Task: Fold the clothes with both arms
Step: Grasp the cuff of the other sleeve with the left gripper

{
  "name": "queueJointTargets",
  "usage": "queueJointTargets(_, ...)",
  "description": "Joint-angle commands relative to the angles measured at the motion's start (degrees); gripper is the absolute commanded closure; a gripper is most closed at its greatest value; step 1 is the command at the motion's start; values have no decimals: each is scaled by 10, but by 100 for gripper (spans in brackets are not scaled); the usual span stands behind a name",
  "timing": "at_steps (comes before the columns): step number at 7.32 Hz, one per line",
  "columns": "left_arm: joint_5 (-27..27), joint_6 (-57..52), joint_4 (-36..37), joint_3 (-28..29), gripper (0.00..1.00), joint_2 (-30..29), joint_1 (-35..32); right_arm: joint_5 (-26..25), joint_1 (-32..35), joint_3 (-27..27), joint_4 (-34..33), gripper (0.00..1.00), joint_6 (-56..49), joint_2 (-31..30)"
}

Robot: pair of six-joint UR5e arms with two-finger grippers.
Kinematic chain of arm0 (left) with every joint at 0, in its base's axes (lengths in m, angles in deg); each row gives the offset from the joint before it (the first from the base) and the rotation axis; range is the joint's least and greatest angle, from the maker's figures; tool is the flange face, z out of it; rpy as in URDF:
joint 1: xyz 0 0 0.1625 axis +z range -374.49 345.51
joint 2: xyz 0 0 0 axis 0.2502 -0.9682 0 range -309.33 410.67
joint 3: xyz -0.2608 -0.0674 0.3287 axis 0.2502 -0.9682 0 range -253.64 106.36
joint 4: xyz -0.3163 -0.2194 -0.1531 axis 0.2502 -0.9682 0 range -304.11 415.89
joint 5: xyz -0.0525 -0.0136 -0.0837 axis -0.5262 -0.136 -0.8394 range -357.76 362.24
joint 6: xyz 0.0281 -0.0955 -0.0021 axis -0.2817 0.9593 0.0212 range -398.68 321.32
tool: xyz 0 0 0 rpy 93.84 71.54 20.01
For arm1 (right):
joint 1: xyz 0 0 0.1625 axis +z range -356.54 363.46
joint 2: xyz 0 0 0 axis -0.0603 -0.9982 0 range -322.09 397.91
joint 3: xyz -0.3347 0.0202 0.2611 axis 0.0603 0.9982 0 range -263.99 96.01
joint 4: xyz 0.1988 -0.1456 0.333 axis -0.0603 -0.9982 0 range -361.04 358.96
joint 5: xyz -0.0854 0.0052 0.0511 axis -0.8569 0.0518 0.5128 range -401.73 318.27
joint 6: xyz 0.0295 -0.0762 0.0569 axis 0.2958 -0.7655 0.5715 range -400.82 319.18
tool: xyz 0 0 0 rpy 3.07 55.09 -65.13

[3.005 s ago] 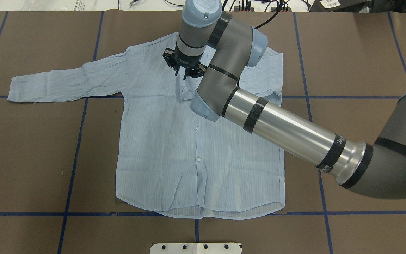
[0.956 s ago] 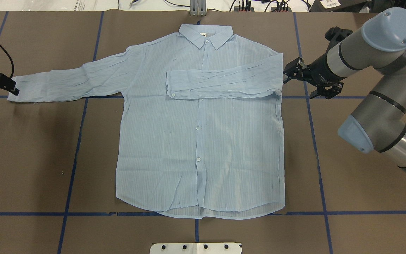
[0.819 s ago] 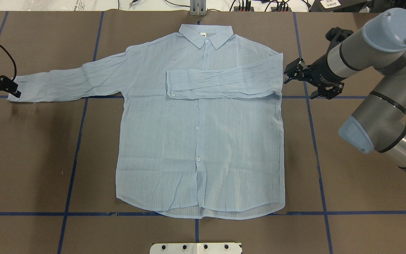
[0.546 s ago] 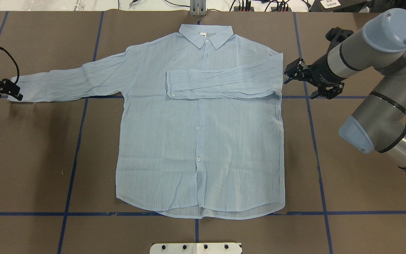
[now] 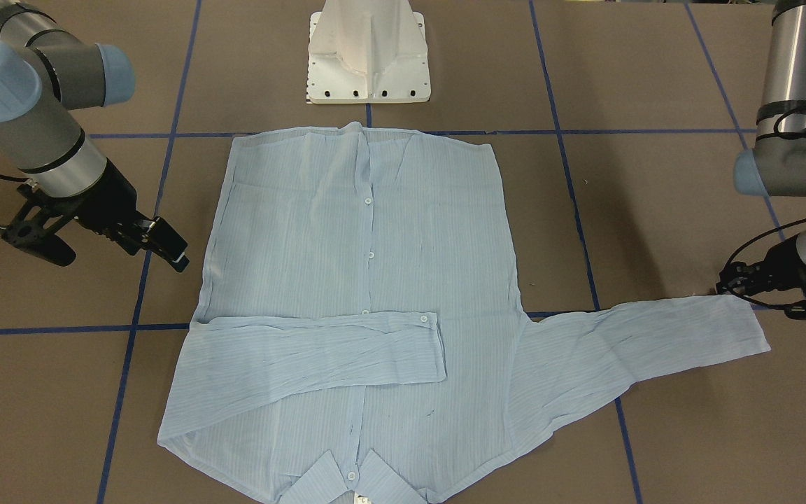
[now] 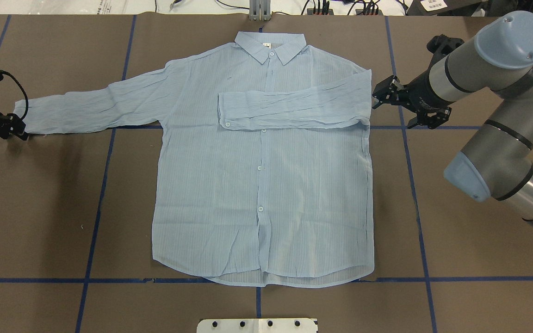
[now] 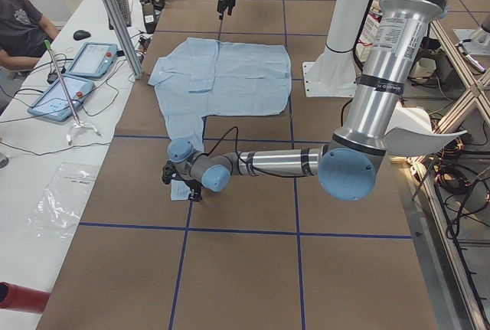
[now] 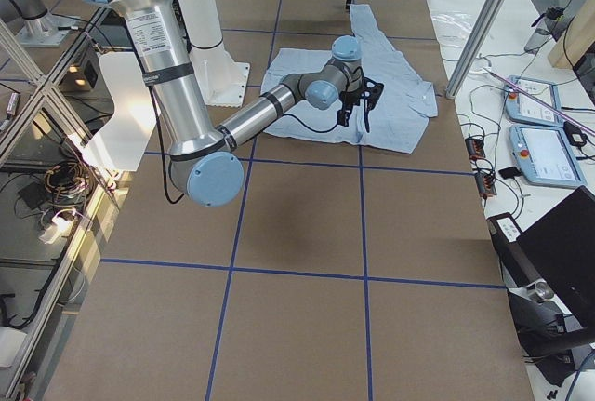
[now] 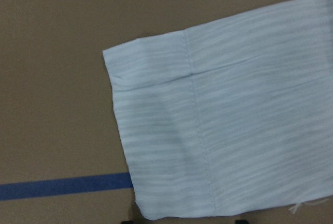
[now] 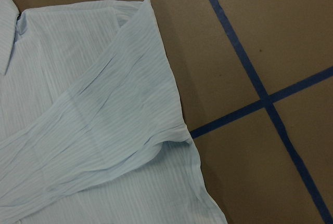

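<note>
While the thin, fine-striped shirt [image 6: 262,194] lies flat just beyond the white base [image 6: 257,325], one crinkled sleeve [image 6: 289,108] folded across it, you see the left gripper [image 6: 16,128] spread far to the base's left and the right gripper [image 6: 395,111] spread far to its right.

the brown worktop [image 6: 35,208] is marked off into squares by blue tape lines [image 6: 94,231]. a white side bench [image 7: 31,177] is seen alongside, on which two tablets [image 7: 90,60] are laid; a person [image 7: 19,24] is seated there.
</note>
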Motion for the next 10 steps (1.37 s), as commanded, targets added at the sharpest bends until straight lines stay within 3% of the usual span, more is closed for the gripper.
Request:
queueJointTargets(1, 23, 0, 0, -9, 38, -2, -9, -1, 0, -1, 0, 1, 1, 0)
queueJointTargets(4, 20, -1, -2, -25, 38, -6, -30, -4, -1, 0, 0, 1, 1, 1)
queueJointTargets(8, 15, 9, 0, 6, 38, -15, -27, -11, -1, 0, -1, 1, 1, 1)
queueJointTargets(10, -15, 29, -1, 11, 38, -17, -27, -16, -1, -1, -1, 1, 2, 1)
